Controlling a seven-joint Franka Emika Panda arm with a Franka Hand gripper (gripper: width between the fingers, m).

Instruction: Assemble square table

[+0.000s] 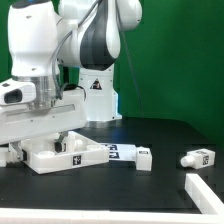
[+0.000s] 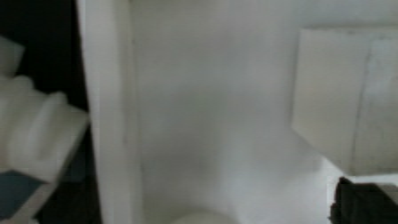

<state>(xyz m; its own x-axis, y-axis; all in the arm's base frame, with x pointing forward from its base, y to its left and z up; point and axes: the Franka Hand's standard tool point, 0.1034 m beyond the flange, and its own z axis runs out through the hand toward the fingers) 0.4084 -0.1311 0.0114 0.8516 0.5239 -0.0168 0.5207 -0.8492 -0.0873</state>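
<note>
Your gripper (image 1: 62, 136) is spread wide, tabletop (image 1: 75, 157) right under it, holding nothing I think (wrist view's mush). Close off-centre and you'll shove it into the nearby leg (image 1: 137, 154).

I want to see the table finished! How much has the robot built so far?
Nothing looks joined yet: the tabletop lies flat with nothing standing on it. The arm hangs low over it, holding nothing I can see. Left to do: the legs lying loose toward the exterior view's right need fitting.
</note>
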